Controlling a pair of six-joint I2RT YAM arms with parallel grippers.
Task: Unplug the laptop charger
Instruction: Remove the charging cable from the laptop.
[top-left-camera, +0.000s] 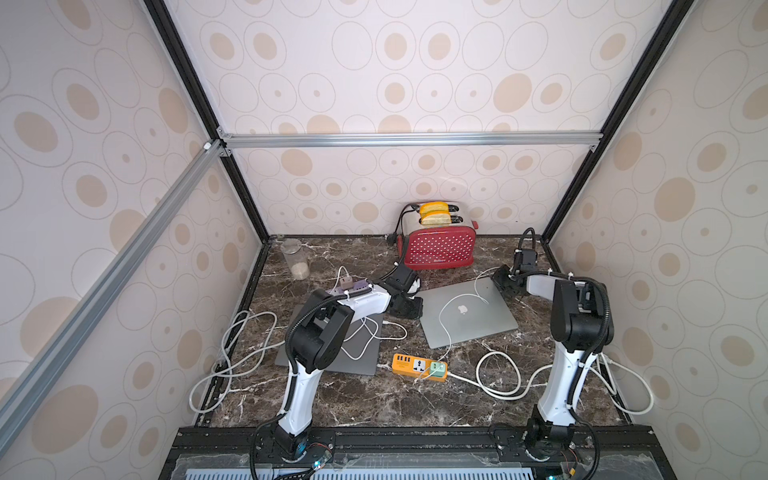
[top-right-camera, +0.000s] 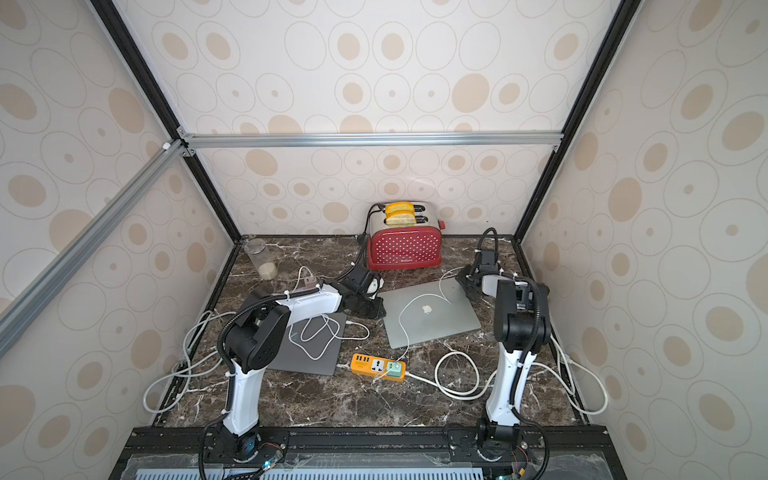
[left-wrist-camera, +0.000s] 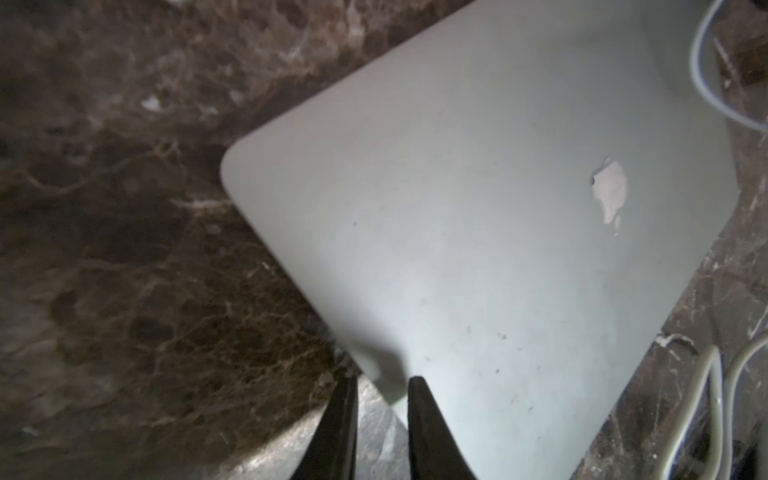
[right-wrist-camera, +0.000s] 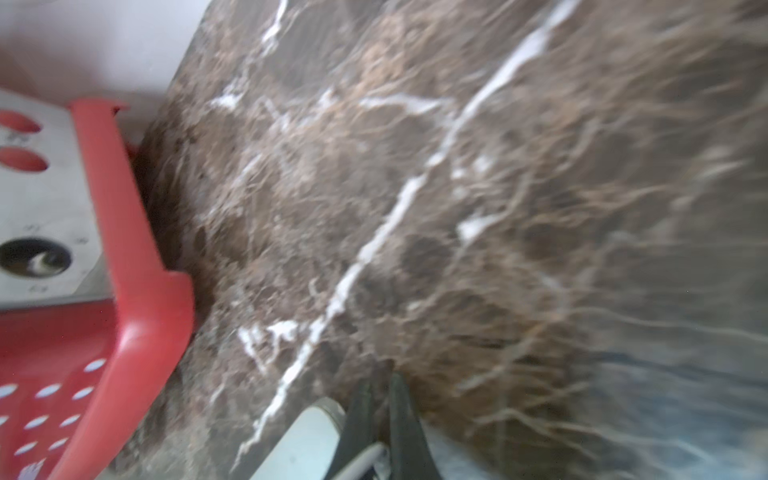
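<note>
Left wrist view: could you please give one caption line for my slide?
Left gripper straddles an edge of the closed silver laptop lying on the marble table.

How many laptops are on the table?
2: a silver laptop right of centre, white cable lying across its lid; a dark grey laptop left of it, partly under the left arm.

You've got two laptops: a silver laptop (top-left-camera: 490, 320) and a grey laptop (top-left-camera: 357, 365). There's one toaster (top-left-camera: 440, 249) with two bread slices (top-left-camera: 434, 217), one jar (top-left-camera: 296, 259) and one orange power strip (top-left-camera: 405, 362).
</note>
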